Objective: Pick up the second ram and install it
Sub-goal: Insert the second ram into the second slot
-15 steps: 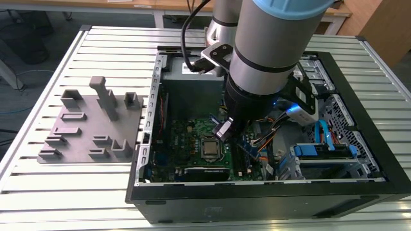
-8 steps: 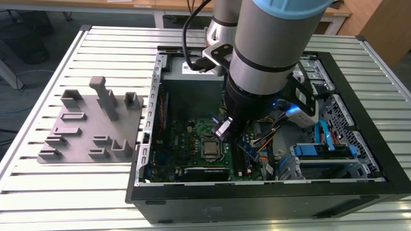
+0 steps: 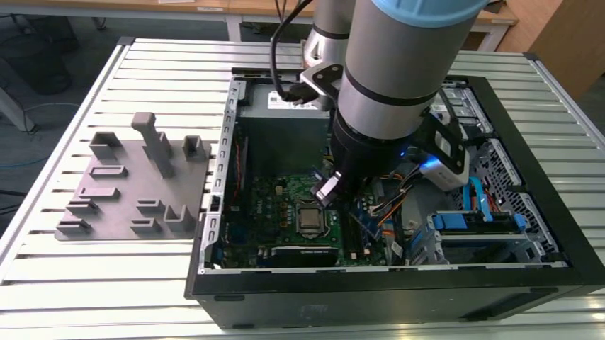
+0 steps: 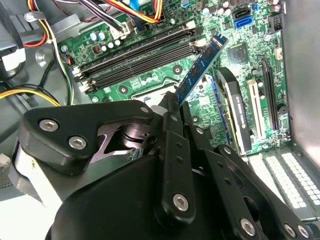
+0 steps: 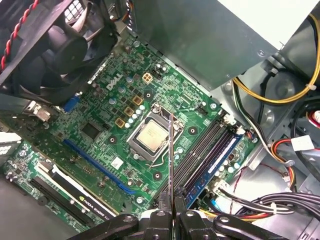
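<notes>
Black metal gripper (image 4: 172, 107) pinched tight on the second ram (image 4: 200, 65), a long, thin, flat blue-green circuit-board stick, held above the green motherboard (image 4: 150, 85).

Second wrist view: the stick juts out tilted from between the fingertips, its far end near the long black memory slots (image 4: 135, 55) but apart from them. First wrist view: it shows edge-on as a thin line (image 5: 171, 160) between the fingers (image 5: 161, 220), by the silver processor socket (image 5: 150, 137) and beside the slots. Exterior view: the gripper (image 3: 327, 197) hangs inside the open black computer case (image 3: 378, 290), well apart from the grey plastic holder block (image 3: 132, 191). The stick looks light and stiff yet brittle. A hold on its flat faces, clear of the contact edge, seems safest.
</notes>
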Controlling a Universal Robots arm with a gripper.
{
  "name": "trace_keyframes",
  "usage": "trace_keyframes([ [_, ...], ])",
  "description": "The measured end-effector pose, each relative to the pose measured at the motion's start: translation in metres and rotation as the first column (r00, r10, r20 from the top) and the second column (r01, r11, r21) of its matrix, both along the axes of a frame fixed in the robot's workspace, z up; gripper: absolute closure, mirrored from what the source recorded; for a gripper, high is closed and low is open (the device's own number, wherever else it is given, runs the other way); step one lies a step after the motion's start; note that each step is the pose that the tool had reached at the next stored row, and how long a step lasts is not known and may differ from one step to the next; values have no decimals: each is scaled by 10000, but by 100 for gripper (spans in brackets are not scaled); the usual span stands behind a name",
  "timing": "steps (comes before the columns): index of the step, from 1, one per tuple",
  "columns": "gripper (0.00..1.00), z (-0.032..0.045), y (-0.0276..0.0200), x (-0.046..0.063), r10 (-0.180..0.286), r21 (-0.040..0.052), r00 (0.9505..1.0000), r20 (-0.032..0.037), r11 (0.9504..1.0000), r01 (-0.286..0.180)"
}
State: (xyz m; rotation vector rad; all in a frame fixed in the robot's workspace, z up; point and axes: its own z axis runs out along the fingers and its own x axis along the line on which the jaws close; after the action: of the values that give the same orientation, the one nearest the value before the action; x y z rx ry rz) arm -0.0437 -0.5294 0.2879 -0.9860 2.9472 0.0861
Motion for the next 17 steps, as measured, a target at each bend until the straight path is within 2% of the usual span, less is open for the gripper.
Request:
trace_keyframes([
  [17, 86, 0, 0, 0, -892, -108, 9960, 5, 9960, 892],
])
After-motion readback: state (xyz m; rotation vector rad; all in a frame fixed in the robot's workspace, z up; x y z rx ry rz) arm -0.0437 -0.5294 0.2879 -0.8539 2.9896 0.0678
